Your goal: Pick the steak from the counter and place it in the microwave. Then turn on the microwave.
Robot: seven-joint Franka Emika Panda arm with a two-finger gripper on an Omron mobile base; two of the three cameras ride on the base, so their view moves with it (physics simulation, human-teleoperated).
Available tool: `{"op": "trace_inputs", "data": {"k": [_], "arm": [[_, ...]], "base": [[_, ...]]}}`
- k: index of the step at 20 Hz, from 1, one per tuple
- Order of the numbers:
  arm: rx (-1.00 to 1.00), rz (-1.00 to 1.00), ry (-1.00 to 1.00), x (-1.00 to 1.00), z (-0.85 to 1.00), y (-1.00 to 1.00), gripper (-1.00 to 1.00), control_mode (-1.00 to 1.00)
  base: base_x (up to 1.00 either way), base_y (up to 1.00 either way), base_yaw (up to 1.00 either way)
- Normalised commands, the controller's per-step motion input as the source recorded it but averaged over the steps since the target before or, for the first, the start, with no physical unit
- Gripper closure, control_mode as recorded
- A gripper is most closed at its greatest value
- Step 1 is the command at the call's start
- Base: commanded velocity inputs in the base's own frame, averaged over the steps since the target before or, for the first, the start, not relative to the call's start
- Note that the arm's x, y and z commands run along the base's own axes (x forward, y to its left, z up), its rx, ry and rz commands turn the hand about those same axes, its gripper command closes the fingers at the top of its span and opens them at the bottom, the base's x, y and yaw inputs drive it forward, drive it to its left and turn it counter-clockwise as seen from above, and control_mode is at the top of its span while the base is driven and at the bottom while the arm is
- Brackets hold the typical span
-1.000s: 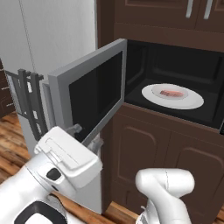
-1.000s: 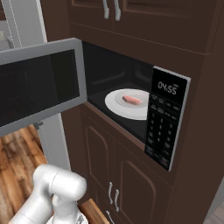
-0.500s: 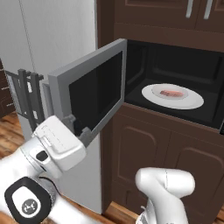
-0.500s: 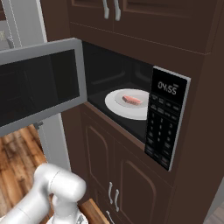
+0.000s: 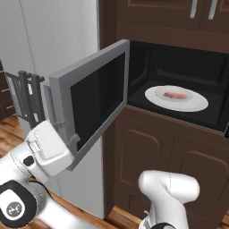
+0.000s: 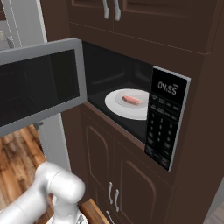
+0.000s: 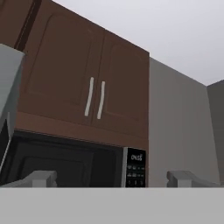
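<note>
Since the steak (image 6: 132, 99) is lying on the plate (image 6: 114, 103) inside the microwave (image 6: 168, 118), the claw (image 7: 111, 178) — fingers apart, empty — is sitting at the door's (image 5: 99, 96) 7 o'clock to swing it shut.

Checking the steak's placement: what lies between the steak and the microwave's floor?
A round white plate: the steak rests on it, inside the microwave, seen in both base views.

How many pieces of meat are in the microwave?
1. The steak lies on the white plate inside the open microwave. None seems hidden.
</note>
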Motion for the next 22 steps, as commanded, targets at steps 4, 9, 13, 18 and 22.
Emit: {"op": "trace_inputs", "data": {"k": [4,9,13,18,22], "arm": [[0.0,-0.04,-0.02,0.13,-0.12,0.29,-1.0,-1.0],[0.0,-0.04,-0.01,0.19,-0.13,0.34,-1.0,-1.0],[0.0,-0.03,0.0,0.25,-0.08,0.28,-1.0,-1.0],[0.0,-0.02,0.0,0.38,-0.05,0.2,-1.0,-1.0],[0.0,-0.01,0.0,0.37,-0.06,0.2,-1.0,-1.0]], "base": [[0.0,0.0,0.0],[0.0,0.0,0.0],[0.0,0.0,0.0],[0.0,0.0,0.0],[0.0,0.0,0.0]]}}
